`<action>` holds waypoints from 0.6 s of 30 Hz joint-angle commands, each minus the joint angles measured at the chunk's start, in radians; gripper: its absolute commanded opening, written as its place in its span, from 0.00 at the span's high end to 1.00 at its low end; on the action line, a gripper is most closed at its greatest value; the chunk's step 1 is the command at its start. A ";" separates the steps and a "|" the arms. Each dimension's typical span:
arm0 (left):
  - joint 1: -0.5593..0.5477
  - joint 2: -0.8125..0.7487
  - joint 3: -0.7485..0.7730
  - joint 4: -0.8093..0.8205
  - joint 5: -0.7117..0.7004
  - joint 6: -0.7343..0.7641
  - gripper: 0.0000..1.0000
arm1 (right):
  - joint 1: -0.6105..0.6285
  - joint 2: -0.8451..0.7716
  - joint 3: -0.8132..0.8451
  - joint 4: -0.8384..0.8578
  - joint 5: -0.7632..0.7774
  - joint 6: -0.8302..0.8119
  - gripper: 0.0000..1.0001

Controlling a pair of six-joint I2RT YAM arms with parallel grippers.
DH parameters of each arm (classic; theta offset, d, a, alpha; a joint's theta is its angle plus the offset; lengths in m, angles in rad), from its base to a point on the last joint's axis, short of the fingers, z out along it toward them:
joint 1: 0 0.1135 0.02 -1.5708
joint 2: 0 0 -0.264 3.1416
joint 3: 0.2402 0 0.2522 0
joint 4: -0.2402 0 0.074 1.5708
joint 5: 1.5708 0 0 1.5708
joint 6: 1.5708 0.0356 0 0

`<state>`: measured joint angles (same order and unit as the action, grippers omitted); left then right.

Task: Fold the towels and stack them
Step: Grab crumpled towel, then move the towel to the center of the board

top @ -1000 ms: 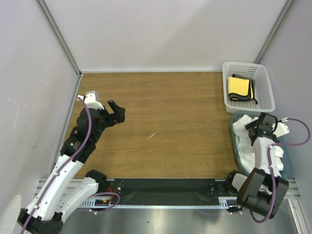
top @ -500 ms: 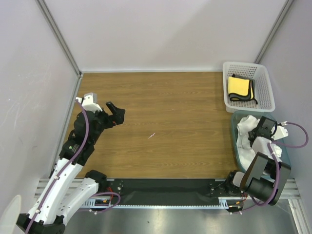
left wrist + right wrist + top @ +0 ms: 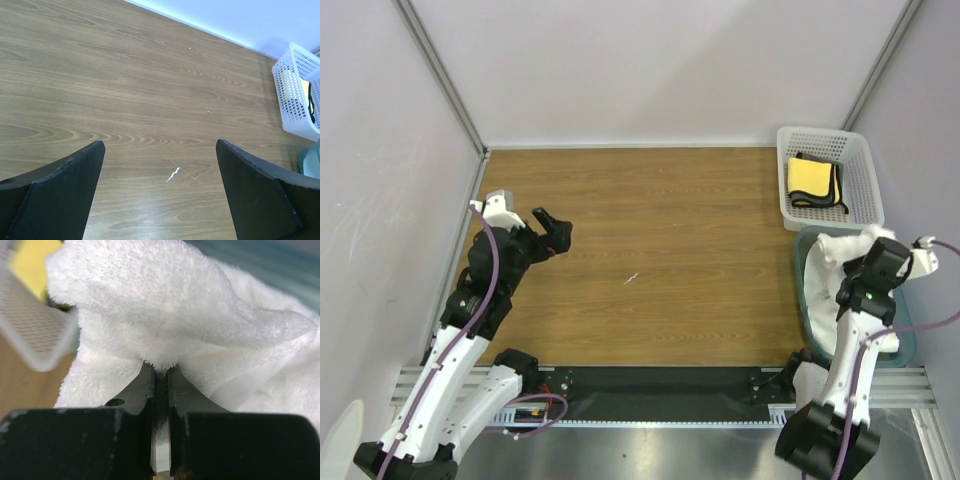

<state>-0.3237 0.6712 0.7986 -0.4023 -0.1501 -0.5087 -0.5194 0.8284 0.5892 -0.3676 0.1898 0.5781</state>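
White towel (image 3: 165,305) pinched just near of the basket (image 3: 865,150)!
A fold of the white towel is nipped between the right fingers (image 3: 141,390), which are pressed almost together on the cloth. The rest is seen bunched in the teal tub (image 3: 801,290) on the near side of the basket. The yellow towel (image 3: 808,178) is laid folded inside the basket. Well to the left of the basket, the left fingers (image 3: 60,195) are held spread wide above the bench (image 3: 670,220).

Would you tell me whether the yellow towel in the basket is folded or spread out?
Folded: the yellow towel lies as a small square with layered dark edges, inside the white basket.
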 commanded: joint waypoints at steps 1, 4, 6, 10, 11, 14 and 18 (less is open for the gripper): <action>0.015 -0.001 0.002 0.026 0.004 -0.011 0.00 | -0.002 -0.109 0.179 -0.100 -0.015 -0.073 1.00; 0.023 0.007 0.002 0.033 0.018 -0.014 0.00 | 0.004 -0.109 0.345 -0.194 -0.067 -0.110 1.00; 0.026 0.011 -0.002 0.033 0.026 -0.017 0.00 | 0.010 -0.098 0.455 -0.192 -0.163 -0.119 1.00; 0.031 0.018 -0.002 0.039 0.035 -0.017 0.00 | 0.045 -0.020 0.673 -0.185 -0.387 -0.159 1.00; 0.032 0.018 -0.002 0.040 0.037 -0.016 0.00 | 0.064 0.010 0.725 -0.195 -0.451 -0.168 1.00; 0.038 0.019 -0.004 0.043 0.043 -0.016 0.00 | 0.182 0.142 0.949 -0.218 -0.489 -0.208 1.00; 0.044 0.019 -0.009 0.046 0.053 -0.019 0.00 | 0.405 0.240 1.197 -0.176 -0.460 -0.244 1.00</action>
<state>-0.2935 0.6918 0.7979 -0.3954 -0.1207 -0.5163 -0.2035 1.0363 1.6421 -0.6128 -0.2077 0.3874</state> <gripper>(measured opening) 0.996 0.073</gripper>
